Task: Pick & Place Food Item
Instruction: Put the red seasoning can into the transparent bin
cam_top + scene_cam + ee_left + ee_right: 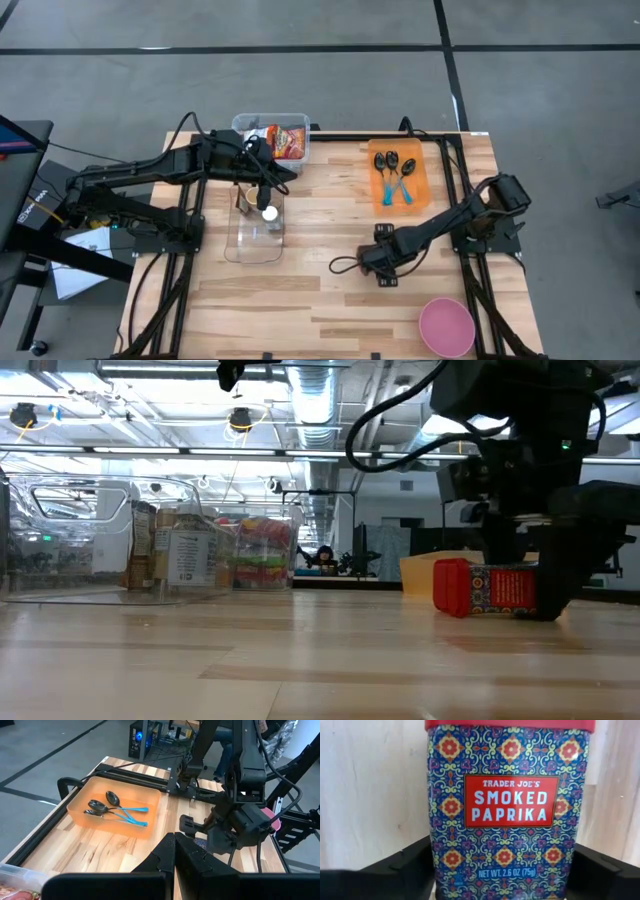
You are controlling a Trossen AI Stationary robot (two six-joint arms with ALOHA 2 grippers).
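So the right gripper (378,262) straddles the paprika tin (507,805), jaws wide, nothing gripped yet; squeeze both sides squarely. Left gripper (262,190) is shut, empty.

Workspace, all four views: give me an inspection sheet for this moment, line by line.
Surface: wooden table, bare planks in front.
Job's things: paprika tin lying on its side, red lid to the side; clear bin under the left arm.
Clutter: orange tray with blue-handled spoons; pink bowl; clear container of packaged food.
Grippers: right gripper down at the tin, fingers either side of it, not closed. Left gripper shut, over the clear bin.
Cables: black cable looping above the table from the right gripper's wrist.
Surroundings: grey floor; a person far back in the low view.
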